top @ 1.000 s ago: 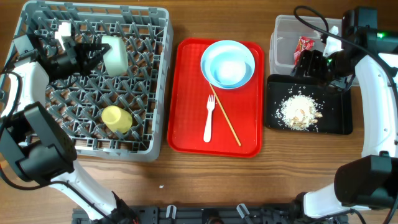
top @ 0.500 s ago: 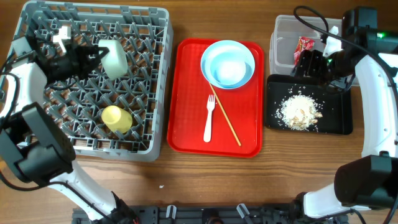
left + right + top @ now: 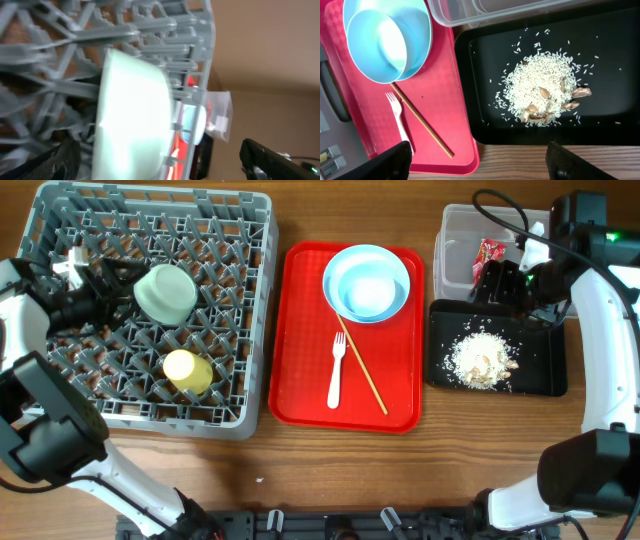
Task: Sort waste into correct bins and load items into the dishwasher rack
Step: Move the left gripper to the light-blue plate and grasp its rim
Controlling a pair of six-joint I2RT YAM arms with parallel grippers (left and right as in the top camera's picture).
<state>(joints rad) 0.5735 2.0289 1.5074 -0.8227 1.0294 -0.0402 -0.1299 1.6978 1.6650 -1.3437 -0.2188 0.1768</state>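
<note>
You can pass freely over the bare table (image 3: 340, 470) in front of the red tray (image 3: 300, 395), and over the tray's left half beside the fork (image 3: 336, 370). In the rack (image 3: 240, 330) upright pegs, a pale bowl (image 3: 165, 292) and a yellow cup (image 3: 187, 370) block low moves; the right arm (image 3: 600, 310) hangs over the tub's (image 3: 455, 240) corner.

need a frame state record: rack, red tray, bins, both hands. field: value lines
rack: pale bowl and yellow cup in dishwasher rack
red tray: stacked blue dishes, white fork, chopstick
clear tub: red wrapper inside
black tray: food scraps
left hand: open, at the pale bowl, not gripping
right hand: open, empty, above black tray
</note>
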